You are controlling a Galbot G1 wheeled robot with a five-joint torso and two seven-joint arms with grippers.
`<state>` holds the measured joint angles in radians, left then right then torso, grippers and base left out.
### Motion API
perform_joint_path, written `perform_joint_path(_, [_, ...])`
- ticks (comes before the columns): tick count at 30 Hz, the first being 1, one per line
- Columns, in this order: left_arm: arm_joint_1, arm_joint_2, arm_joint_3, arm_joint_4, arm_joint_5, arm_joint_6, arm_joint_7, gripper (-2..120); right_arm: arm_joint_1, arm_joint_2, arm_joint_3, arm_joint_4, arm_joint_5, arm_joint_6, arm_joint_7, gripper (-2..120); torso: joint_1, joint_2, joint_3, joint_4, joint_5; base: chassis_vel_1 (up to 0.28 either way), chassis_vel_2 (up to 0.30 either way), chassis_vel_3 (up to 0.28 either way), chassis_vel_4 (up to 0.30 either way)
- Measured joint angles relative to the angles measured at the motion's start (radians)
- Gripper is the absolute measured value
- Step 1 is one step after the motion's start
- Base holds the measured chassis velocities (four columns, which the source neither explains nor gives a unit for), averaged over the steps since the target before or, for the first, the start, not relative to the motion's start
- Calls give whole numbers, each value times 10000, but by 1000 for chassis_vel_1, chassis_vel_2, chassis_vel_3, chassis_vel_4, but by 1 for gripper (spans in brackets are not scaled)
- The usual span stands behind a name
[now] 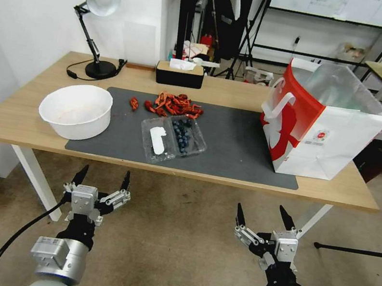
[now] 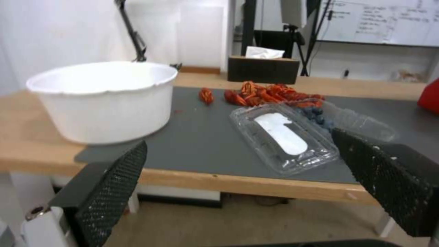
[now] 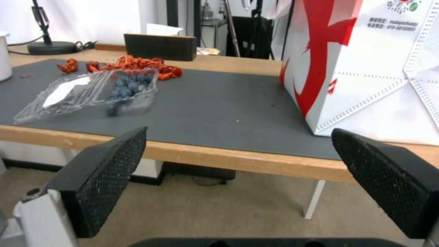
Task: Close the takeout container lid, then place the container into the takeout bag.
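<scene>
Both pincers point forward a little above desktop height in the head view, short of the desk's (image 1: pixel 18 124) front edge: the left pincer (image 1: pixel 102 179) and the right pincer (image 1: pixel 262 213), each with fingers spread wide and holding nothing. Ahead of the left pincer and slightly toward the right one, the takeout container (image 1: pixel 187 135) lies open on a dark mat (image 1: pixel 240 141), its lid (image 1: pixel 157 141) flat beside the blueberry half, an oblong white label facing up. Ahead of the right pincer stands the takeout bag (image 1: pixel 328 137), upright and open, red and white with a small round logo whose writing is too small to read.

From the left wrist, the lid (image 2: pixel 283 137) lies just beyond that pincer's spread fingers (image 2: pixel 109 185), with a white bowl (image 2: pixel 103 99) off to one side.

From the right wrist, the bag (image 3: pixel 366 68) stands near the far side of the desk edge, bearing small print, partly digits, not clearly legible; the container (image 3: pixel 128 89) lies well apart from it.
</scene>
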<state>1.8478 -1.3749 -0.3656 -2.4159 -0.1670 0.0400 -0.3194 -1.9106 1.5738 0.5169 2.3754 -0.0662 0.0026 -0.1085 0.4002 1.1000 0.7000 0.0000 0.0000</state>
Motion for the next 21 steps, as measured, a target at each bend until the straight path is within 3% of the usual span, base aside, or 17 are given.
perform_joint_path(5, [147, 212, 292, -41, -341, -110, -360, 100, 11, -15, 65, 40, 37, 4, 3, 100, -2, 0, -1, -1, 2, 0, 0, 0, 0])
perform_joint_path(21, [307, 203, 220, 212, -174, -326, 3, 100, 70, -72, 227, 35, 83, 147, 9, 100, -1, 0, 0, 0, -1, 0, 0, 0, 0])
